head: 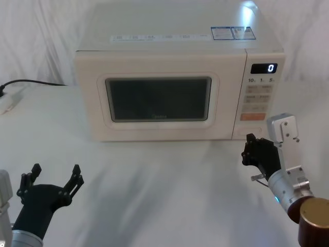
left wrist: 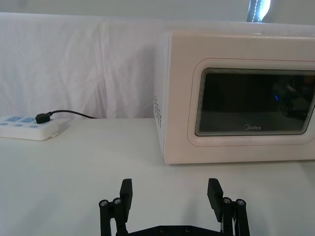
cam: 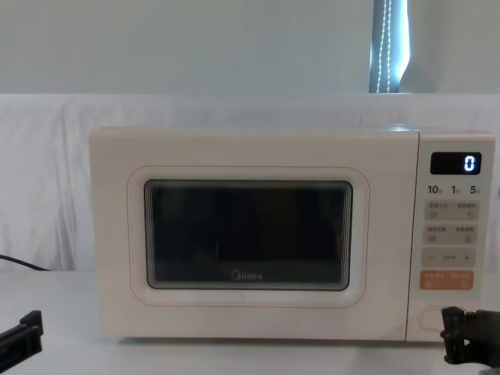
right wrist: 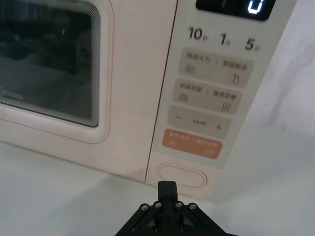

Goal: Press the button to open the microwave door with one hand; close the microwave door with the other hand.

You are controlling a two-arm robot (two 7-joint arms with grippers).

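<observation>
Right claw (right wrist: 168,189), fingers clenched into a single black tip, is poised just in front of the button (right wrist: 181,176), apart from it by a small gap. That button, a wide cream oval, sits at the foot of the control panel, below the orange key (right wrist: 191,147) and the display (head: 263,68) reading "0". Judged step: the press that frees the door, not yet made. A stiff spring key of this kind should yield to a short, square push on its middle; a glancing contact near its rim may slide off the smooth plastic.

Left of the panel, the microwave door (head: 158,99) lies flush and closed on the microwave (cam: 250,152), which stands toward the back of the white surface (head: 154,190). A light, rigid, hinged door calls for a flat push on its cream frame, well away from the dark glass.

Left claw (left wrist: 171,194), fingers released and spread wide, waits low at the near left, well apart from the oven. A power strip (left wrist: 30,127) lies at far left.
</observation>
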